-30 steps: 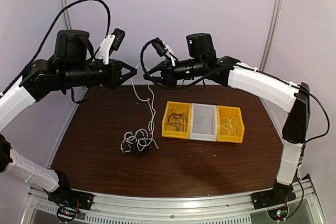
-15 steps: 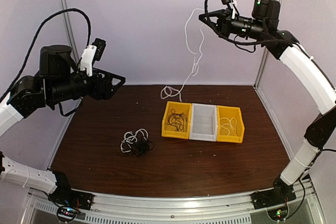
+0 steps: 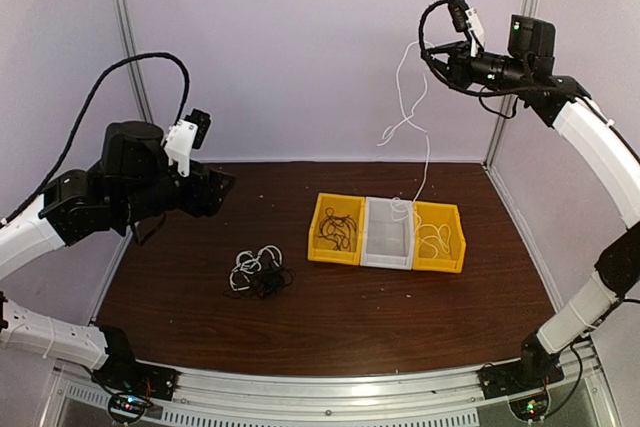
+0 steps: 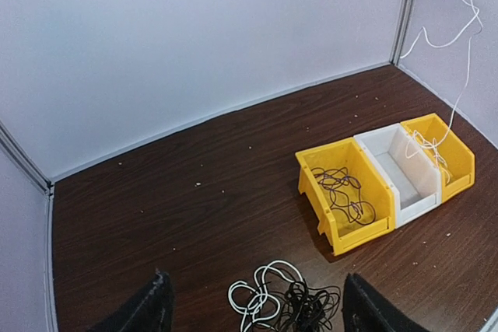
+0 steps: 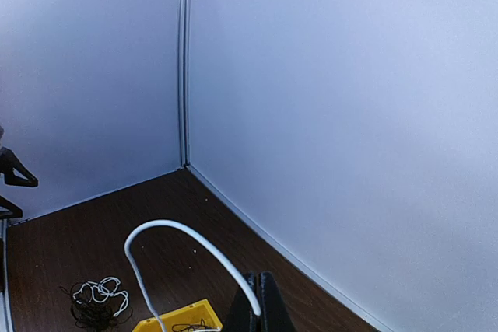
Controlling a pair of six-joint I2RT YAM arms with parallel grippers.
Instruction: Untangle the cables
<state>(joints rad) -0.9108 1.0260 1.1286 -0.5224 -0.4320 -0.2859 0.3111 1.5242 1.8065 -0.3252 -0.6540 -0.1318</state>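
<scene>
A tangle of white and black cables (image 3: 258,272) lies on the dark table, left of the bins; it also shows in the left wrist view (image 4: 284,305). My right gripper (image 3: 437,51) is high at the back right, shut on a single white cable (image 3: 428,162). That cable hangs down over the bins. In the right wrist view the white cable (image 5: 179,235) arcs out from the shut gripper (image 5: 259,281). My left gripper (image 3: 222,187) stands open and empty above the table's left side. The tangle lies between its fingers (image 4: 156,305) in the left wrist view.
Three bins stand in a row right of centre: a left yellow bin (image 3: 335,255) holding a black cable, a white bin (image 3: 386,260), and the right yellow one with white cables. Walls and corner posts (image 3: 125,37) enclose the table.
The left gripper opened and let go of the white cable, then drew back to the left. The right arm rose and swung right, pulling the white cable free of the tangle and over the bins.
</scene>
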